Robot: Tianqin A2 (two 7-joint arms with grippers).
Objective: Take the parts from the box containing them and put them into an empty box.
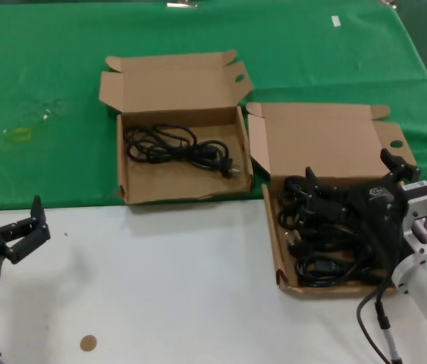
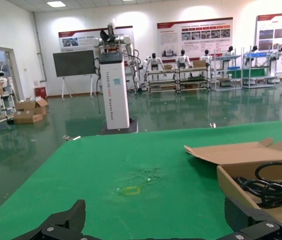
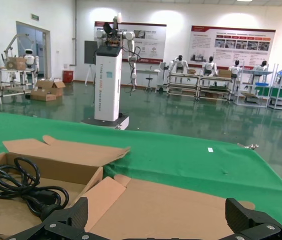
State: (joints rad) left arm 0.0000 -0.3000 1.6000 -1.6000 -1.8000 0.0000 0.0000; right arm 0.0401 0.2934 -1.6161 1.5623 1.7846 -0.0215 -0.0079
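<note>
Head view shows my right hand (image 1: 350, 186) spread over limp, light, tangle-prone cords (image 1: 315, 227); I'd pinch one bundled loop.

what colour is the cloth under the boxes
Green, clearest in the head view.

red 化 legible on the wall in the right wrist view

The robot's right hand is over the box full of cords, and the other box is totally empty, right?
Not quite. The right hand is over the full box, but the other box already holds one cord, as the head view shows.
</note>
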